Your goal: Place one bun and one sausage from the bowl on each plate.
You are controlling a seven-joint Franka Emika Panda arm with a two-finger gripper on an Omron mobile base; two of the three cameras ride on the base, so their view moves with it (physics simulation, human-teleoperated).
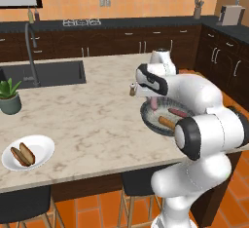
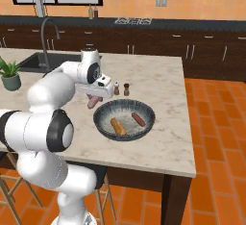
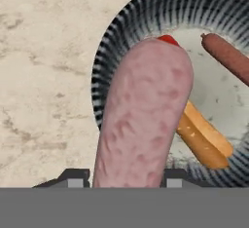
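My gripper [image 2: 93,97] is shut on the pale pink sausage [image 3: 143,120], which hangs end-down just above the left rim of the dark streaky bowl [image 2: 103,123]. In the left base view the gripper [image 1: 153,98] holds that sausage [image 1: 154,104] over the bowl [image 1: 147,119]. Inside the bowl [image 3: 112,42] lie an orange-tan bun [image 3: 204,142] and a dark red-brown sausage [image 3: 228,56], seen again as the bun [image 2: 117,126] and sausage [image 2: 138,118]. Near the counter's front left, the white plate [image 1: 44,144] carries a bun [image 1: 27,153].
Two small shakers [image 2: 121,89] stand just behind the bowl. A potted plant [image 1: 8,95] sits at the counter's left, near the sink [image 1: 44,73] and its tall faucet [image 1: 31,51]. Stools stand under the counter's front edge. The counter's right edge runs close beside the bowl.
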